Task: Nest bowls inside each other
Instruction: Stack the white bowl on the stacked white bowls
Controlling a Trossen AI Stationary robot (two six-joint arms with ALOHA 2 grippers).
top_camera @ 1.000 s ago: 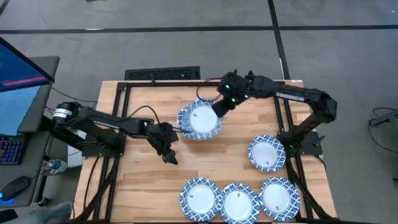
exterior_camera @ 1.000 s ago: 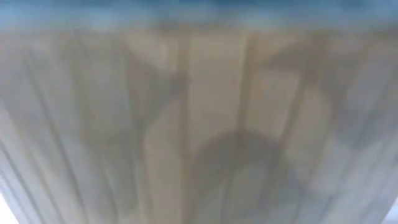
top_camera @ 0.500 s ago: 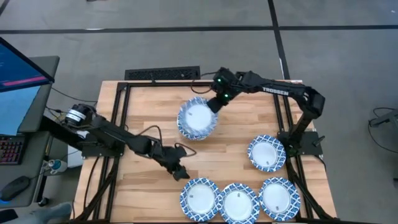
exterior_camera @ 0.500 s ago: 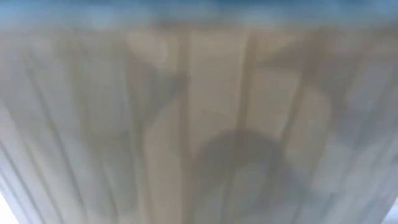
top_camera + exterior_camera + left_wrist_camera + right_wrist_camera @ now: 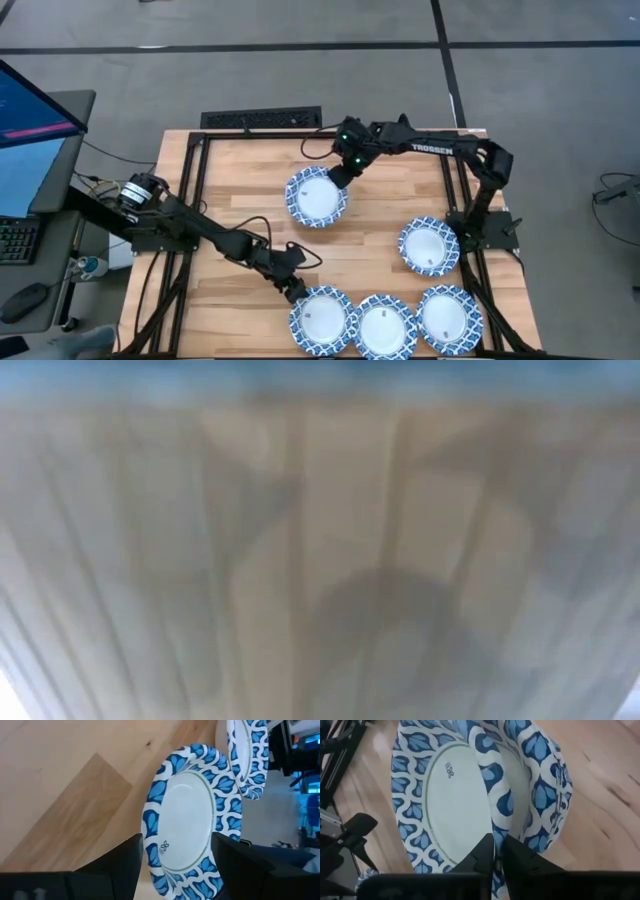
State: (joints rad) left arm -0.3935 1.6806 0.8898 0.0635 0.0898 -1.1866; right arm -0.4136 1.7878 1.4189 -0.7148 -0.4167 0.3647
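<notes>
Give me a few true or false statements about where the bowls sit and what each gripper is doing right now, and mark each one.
1. The right gripper is pinching the rim of the centre bowl. True.
2. Three bowls sit in a row along the table's near edge. True.
3. The left gripper is closed on a bowl and lifting it. False: its fingers are spread either side of the leftmost bowl of the row, which sits on the wooden table.
4. The bowl by the right arm's base has been moved into the centre bowl. False: it sits alone on the table.
</notes>
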